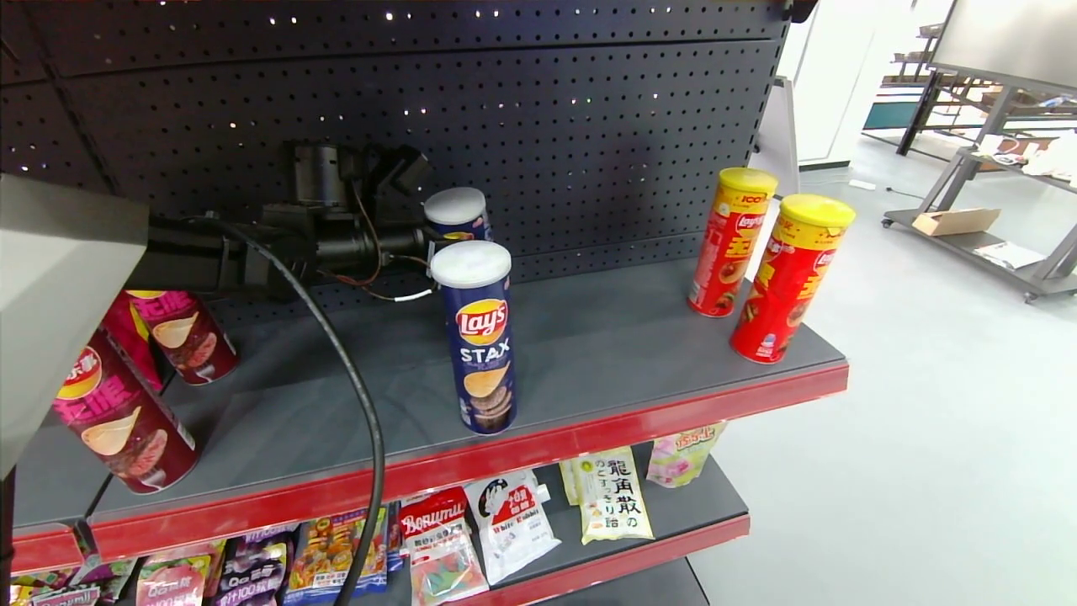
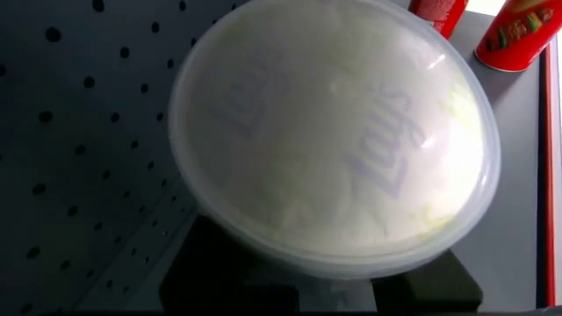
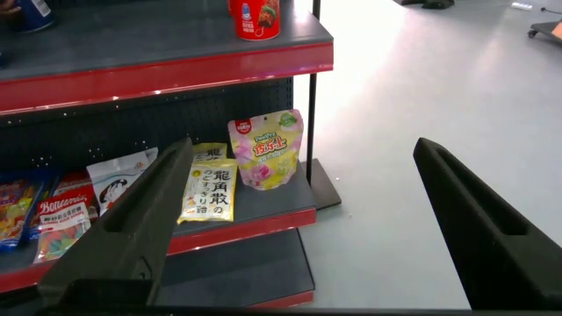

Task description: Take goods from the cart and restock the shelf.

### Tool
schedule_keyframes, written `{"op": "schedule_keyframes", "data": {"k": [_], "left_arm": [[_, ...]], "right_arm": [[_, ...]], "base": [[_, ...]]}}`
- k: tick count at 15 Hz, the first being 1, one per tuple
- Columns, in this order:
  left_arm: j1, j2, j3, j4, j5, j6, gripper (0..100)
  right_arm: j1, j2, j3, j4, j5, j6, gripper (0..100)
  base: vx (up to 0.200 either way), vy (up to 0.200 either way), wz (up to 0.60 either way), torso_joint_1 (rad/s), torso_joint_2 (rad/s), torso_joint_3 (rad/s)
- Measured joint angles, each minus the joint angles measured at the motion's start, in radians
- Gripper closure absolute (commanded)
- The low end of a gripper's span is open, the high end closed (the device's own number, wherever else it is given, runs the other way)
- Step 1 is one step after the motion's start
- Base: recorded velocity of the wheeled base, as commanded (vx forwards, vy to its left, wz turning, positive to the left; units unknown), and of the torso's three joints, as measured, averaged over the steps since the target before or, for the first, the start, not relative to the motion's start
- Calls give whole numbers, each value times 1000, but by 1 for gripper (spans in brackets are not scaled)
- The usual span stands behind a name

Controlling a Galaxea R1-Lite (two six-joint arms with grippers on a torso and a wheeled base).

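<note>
Blue-walled and white-lidded, the rear blue can stands upright at the back of the shelf, close to the pegboard. In the head view that is about 11 o'clock from the deck's centre. The left gripper comes in from 9 o'clock and its fingers are closed on the can's sides just under the lid. The can's base is hidden, so contact with the deck cannot be confirmed.

The front blue can stands upright and free at 6 o'clock from the held can, just beside it and nearer the red front edge.

Two red cans with yellow lids stand at 3 o'clock on the deck. The rear one is set further back, and the front one is at its 4 o'clock, close to the shelf corner. Whether they touch cannot be told.

Two maroon cans occupy the 8 to 9 o'clock area, the larger one towards the front edge and the other behind it.

The right gripper is spread wide with nothing between its fingers. It sits low in front of the lower shelf, where snack bags stand in a row.
</note>
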Motion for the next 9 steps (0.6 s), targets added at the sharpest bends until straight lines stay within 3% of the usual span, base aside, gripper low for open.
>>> {"op": "schedule_keyframes", "data": {"k": [9], "left_arm": [[4, 11, -2, 5, -2, 8, 100]], "right_arm": [[0, 0, 0, 0, 0, 0, 0]], "base": [[0, 0, 0, 0, 0, 0]]}}
